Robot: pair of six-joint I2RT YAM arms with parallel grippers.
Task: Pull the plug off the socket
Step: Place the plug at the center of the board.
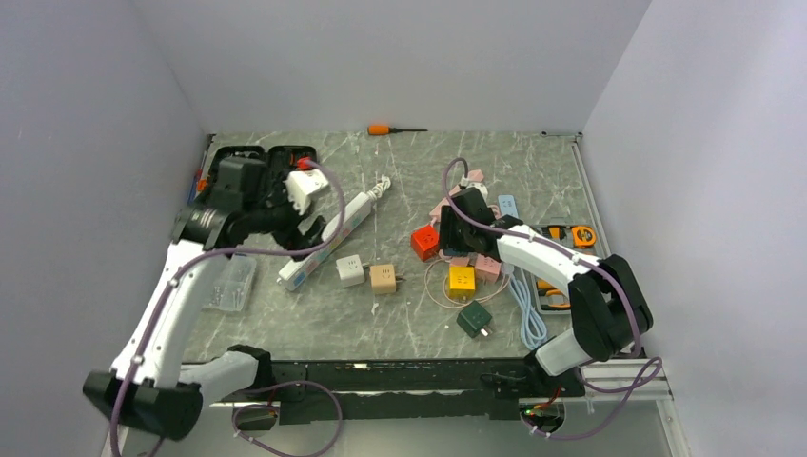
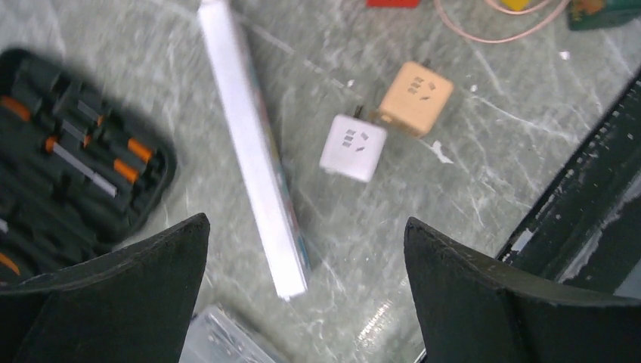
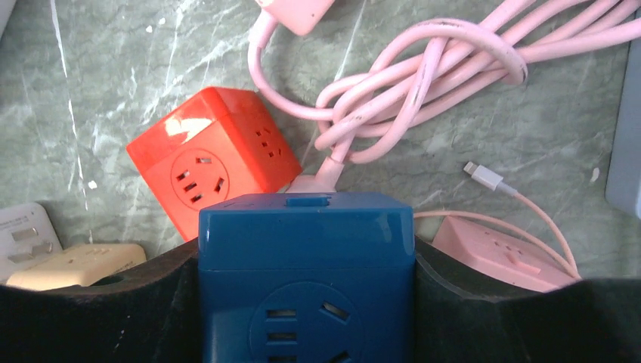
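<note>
My left fingers (image 2: 121,295) stand wide apart, holding nothing, above the white power strip (image 2: 253,144) on the worktop (image 2: 469,189). The strip's side label (image 2: 287,200) is too blurred to read. My right fingers (image 3: 484,318) are clamped on the blue cube socket (image 3: 306,272), beside a red cube (image 3: 208,162). A pink plug (image 3: 316,184) seems to sit in the blue cube's far face, its cable (image 3: 438,68) coiled beyond.

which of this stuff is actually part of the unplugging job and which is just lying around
Part of the job: blue cube socket, clamped in the right fingers; pink plug at its back, with pink cable; open left fingers.

Just lying about: red cube, white power strip, white cube, beige cube, orange screwdriver, tool case.
</note>
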